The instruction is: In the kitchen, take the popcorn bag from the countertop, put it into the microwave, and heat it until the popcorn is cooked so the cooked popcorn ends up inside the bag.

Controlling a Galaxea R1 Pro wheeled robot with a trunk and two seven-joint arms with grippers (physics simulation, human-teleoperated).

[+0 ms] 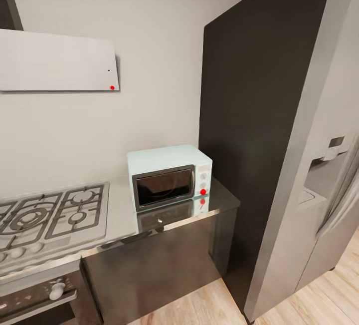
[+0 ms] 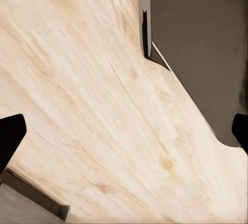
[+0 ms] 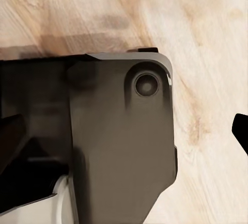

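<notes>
Both grippers [image 2: 124, 131] [image 3: 129, 131] spread wide over wood floor [image 2: 77, 79], microwave [image 1: 169, 176] lengthwise along countertop [image 1: 222, 200], door facing outward

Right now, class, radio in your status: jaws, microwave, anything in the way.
Both grippers open over wood floor, holding nothing. Microwave on the countertop, door shut, beside the hob. Popcorn bag unsighted. Nothing blocking its door.
</notes>
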